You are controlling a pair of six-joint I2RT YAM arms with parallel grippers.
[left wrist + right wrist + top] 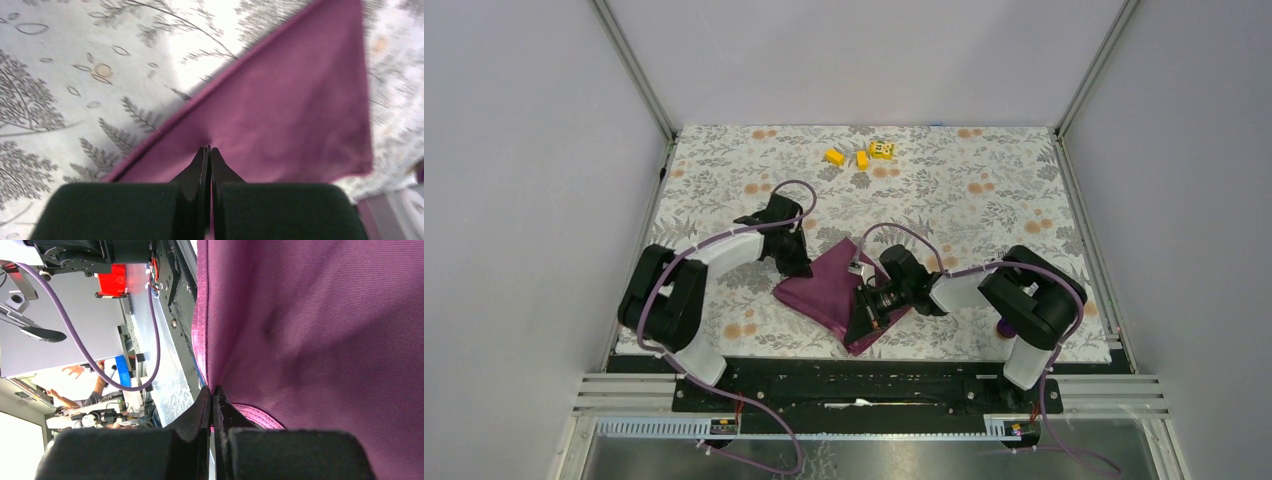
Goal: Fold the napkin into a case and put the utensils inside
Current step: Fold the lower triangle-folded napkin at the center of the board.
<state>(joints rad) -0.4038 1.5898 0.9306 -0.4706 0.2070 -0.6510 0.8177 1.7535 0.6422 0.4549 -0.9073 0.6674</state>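
Floral grey-and-orange tablecloth (984, 200) covered the table inside a white-walled enclosure. A few small yellow blocks (861, 155) sat near the far edge, well apart from the work.

Napkin (819, 290): plum-purple cloth, plain, with a slight sheen. It lay near the middle of the table towards the near edge, between the two arms. From above it read as a slanted four-sided patch, its near corner drawn out towards the arm bases. The left wrist view showed a flat, smooth triangular spread (300, 110) with a straight hemmed edge running diagonally over the tablecloth. In the right wrist view the cloth (325, 340) hung as a broad curtain. Its fine weave was visible, with a shallow dimple and a stitched hem down one side.

Left fingers (200, 170): pressed together with no gap at the tips. They met on the napkin just inside its hemmed edge, where the cloth puckered slightly, and a sliver of purple showed between them. They sat at the napkin's left side in the top view (794, 262).

Right fingers (202, 412): clamped together on a rolled fold of the napkin's hem, holding that part up off the table at the near corner (864, 322).
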